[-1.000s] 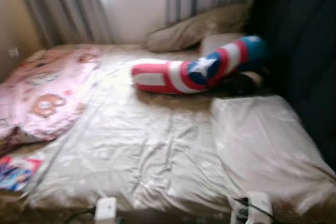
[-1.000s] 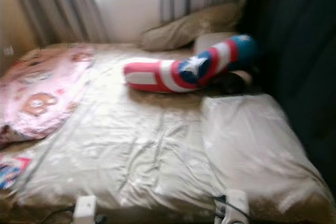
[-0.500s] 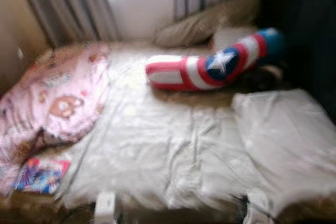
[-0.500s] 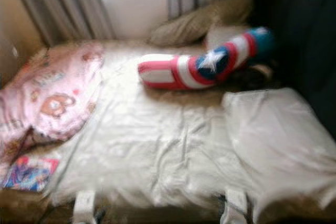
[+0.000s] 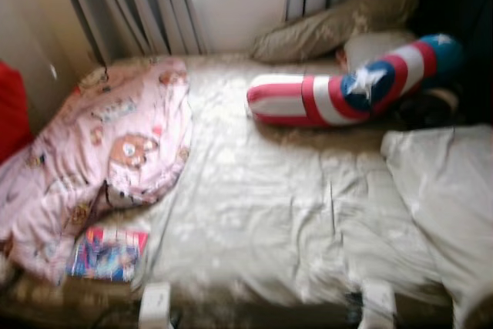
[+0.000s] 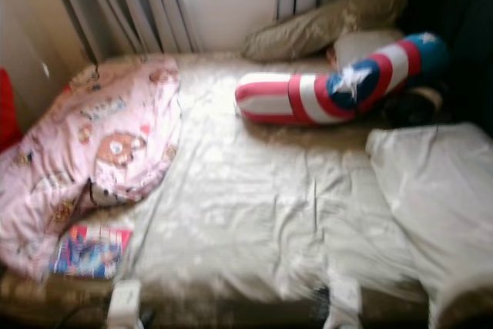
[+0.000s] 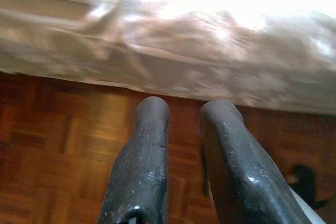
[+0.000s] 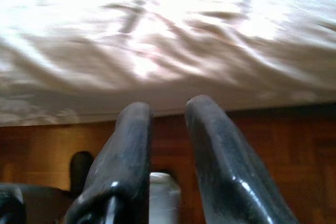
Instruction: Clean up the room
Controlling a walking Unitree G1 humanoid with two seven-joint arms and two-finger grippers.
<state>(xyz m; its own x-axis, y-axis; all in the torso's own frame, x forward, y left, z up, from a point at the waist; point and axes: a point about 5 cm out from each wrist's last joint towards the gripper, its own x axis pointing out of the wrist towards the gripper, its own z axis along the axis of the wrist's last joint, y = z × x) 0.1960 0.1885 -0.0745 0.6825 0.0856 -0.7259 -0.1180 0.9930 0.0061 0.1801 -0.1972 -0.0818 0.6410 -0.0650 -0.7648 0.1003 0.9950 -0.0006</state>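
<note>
Bedroom with grey curtains (image 5: 139, 5) framing a bright window at the far wall. Wide bed (image 5: 293, 213) under a rumpled cream sheet, taking up most of the head views. Pink patterned blanket (image 5: 100, 152) heaped over the bed's left side, reaching down toward the near edge. Pale pillow (image 5: 451, 198) lying flat at the right, partly cut off by the frame. Long red, white and blue bolster (image 5: 347, 94) with a white star, bent across the far half of the bed, its blue end tucked near a dark shape at the right. Tan pillow (image 5: 331, 25) propped against the curtains behind it, just beside a smaller pale cushion (image 5: 373, 45). Red object (image 5: 11, 109) at the left edge, too cropped to identify. Colourful book or magazine (image 5: 106, 253) flat near the bed's near-left corner, touching the blanket's hem. Wooden parquet floor (image 7: 58, 145) below the mattress edge in both wrist views. Left gripper (image 7: 185, 109) low over the floor before the bed, fingers slightly parted, grasping nothing. Right gripper (image 8: 168, 109) likewise held low at the bed's edge, fingers slightly apart and empty.
</note>
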